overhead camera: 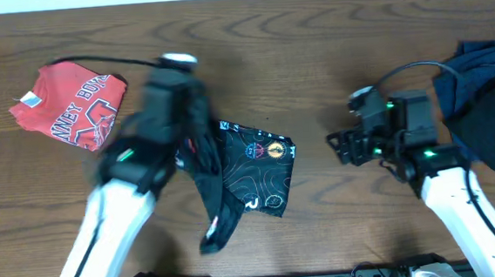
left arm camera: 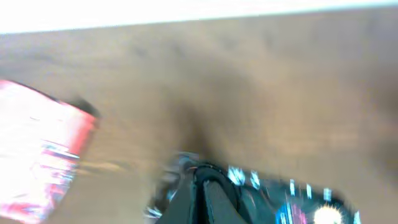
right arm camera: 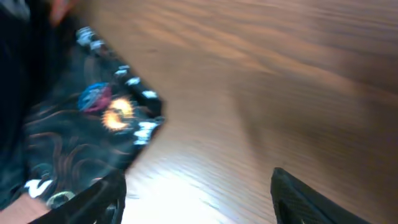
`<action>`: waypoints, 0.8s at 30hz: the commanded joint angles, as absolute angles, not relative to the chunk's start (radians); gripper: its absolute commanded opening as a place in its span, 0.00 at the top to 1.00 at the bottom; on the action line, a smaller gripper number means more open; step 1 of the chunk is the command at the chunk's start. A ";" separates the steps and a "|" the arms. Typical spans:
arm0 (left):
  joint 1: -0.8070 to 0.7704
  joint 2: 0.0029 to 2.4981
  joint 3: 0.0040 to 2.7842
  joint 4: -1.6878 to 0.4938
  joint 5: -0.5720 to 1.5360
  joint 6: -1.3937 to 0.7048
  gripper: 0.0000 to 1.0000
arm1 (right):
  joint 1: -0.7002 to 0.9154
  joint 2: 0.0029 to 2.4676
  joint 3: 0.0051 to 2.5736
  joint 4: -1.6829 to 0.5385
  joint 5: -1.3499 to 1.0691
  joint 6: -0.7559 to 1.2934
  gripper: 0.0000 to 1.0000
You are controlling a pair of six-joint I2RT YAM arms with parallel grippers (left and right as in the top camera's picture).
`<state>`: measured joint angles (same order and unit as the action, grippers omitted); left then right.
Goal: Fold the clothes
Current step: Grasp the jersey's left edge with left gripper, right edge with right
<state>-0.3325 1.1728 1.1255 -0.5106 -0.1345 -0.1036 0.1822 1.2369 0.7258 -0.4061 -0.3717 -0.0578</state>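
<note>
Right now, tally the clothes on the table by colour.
Red: 1, tee
Black: 1, jersey
Navy: 1, pile at the right edge
Total: 3
</note>
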 commanded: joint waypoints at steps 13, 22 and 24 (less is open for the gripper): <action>-0.192 0.937 1.128 -0.595 -0.197 -0.073 0.94 | 0.468 1.681 1.055 -0.509 -0.212 -0.113 0.18; -0.141 0.940 1.128 -0.598 -0.197 -0.071 0.95 | 0.492 1.852 1.135 -0.588 -0.188 -0.110 0.29; -0.139 0.940 1.128 -0.597 -0.197 -0.071 0.94 | 0.492 1.867 1.135 -0.601 -0.192 -0.110 0.31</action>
<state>-0.1493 0.9417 1.1275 -0.6025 -0.1726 -0.0799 0.4828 1.8458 1.1172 -0.5922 -0.2039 -0.1024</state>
